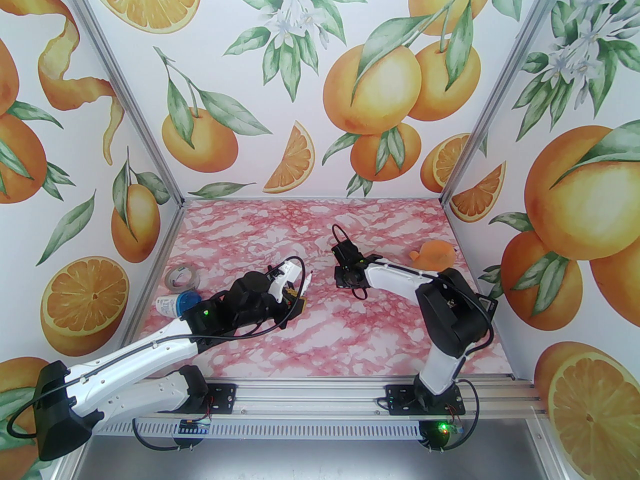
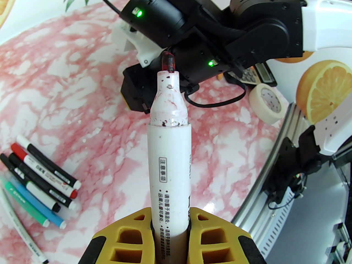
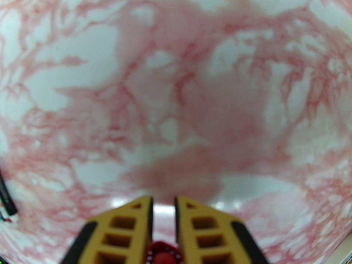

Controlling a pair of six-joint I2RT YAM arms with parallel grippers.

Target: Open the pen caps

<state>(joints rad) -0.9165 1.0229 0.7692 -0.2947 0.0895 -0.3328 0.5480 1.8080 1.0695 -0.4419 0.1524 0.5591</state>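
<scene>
Obs: left end effector point(image 2: 170, 216) pinches white pen point(image 2: 169, 158) by its barrel, red nib bare, above mid-bench point(image 1: 350, 328). Spare pens point(image 2: 41, 177) lie bunched on the bench. Right end effector point(image 3: 163, 202), right of centre, is closed on red cap point(image 3: 162, 256), seated deep between its fingers.

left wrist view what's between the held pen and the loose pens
Bare pink marbled table separates the held pen from the loose pens at left, in the left wrist view.
</scene>
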